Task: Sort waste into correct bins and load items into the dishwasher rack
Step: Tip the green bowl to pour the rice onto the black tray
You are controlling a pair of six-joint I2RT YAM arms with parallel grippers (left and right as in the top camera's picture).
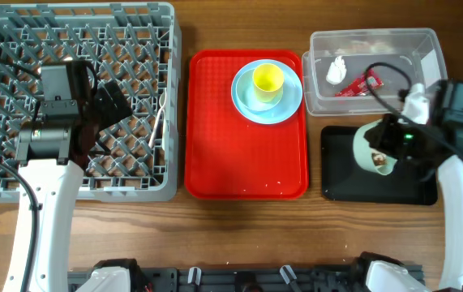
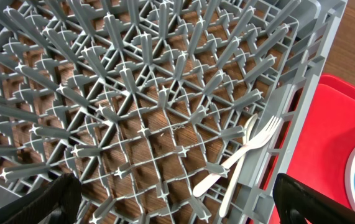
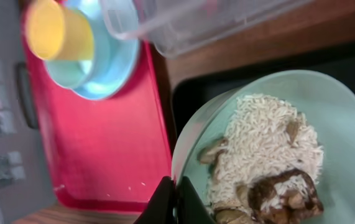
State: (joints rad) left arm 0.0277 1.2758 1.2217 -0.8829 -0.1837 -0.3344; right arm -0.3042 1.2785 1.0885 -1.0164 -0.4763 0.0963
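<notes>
The grey dishwasher rack fills the left of the table. A white fork and spoon lie in it by its right wall. My left gripper hangs open over the rack, its black fingers wide apart with nothing between them. My right gripper is shut on the rim of the mint-green bowl, held tilted over the black tray. Rice and brown scraps sit in the bowl. The clear tub holds a white napkin and a red wrapper.
A red serving tray lies between the rack and the bins. On it stands the light blue plate with the yellow cup on top. A few crumbs dot the red tray's near end.
</notes>
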